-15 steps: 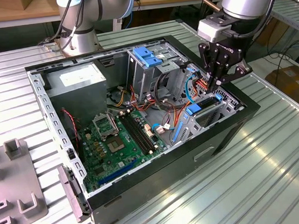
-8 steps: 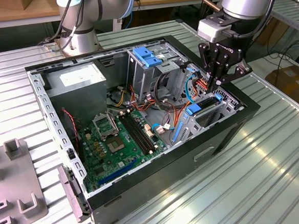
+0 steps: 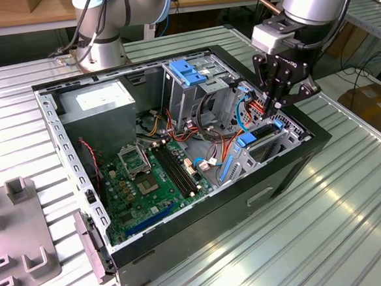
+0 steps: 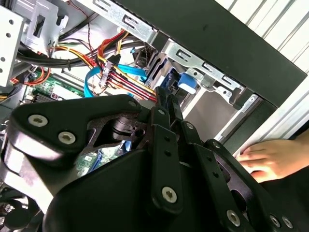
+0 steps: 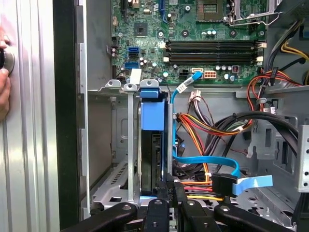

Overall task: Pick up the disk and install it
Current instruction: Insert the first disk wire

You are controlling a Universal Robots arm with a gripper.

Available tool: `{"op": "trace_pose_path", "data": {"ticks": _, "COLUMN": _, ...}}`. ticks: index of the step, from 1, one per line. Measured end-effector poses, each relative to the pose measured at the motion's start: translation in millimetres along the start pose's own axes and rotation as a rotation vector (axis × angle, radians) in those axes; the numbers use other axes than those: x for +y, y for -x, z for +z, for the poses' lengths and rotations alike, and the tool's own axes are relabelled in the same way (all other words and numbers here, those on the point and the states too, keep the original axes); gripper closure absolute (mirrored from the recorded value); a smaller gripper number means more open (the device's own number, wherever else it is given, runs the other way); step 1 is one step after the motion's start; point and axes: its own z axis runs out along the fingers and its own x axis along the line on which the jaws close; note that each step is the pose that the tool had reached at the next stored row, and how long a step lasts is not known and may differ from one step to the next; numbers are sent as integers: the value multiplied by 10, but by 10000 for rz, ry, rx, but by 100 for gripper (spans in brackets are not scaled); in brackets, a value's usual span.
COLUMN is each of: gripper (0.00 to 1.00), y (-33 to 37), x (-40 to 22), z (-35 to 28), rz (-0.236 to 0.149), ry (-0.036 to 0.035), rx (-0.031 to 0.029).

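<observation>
grey metal hard drive with its blue plastic carrier rail (image 5: pixel 153 145) sits mostly down in the open case's drive bay, black gripper (image 3: pixel 274 108) jaws pinching the cable connector beside it, so it looks nearly installed.

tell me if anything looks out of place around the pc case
A person's hand rests on the table right beside the open case while the gripper is down at the disk in its bay. The disk itself stands upright and straight.
</observation>
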Motion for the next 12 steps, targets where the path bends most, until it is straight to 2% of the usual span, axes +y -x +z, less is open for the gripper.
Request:
{"op": "trace_pose_path", "data": {"ticks": 3, "gripper": 84, "y": -19, "x": 1, "z": 7, "rz": 73, "ry": 4, "rx": -89}}
{"op": "trace_pose_path", "data": {"ticks": 7, "gripper": 84, "y": -91, "x": 1, "z": 19, "rz": 106, "ry": 6, "rx": -184}}
{"op": "trace_pose_path", "data": {"ticks": 11, "gripper": 84, "y": -135, "x": 2, "z": 34, "rz": 134, "ry": 7, "rx": -500}}
{"op": "trace_pose_path", "data": {"ticks": 12, "gripper": 84, "y": -140, "x": 3, "z": 37, "rz": 135, "ry": 7, "rx": -537}}
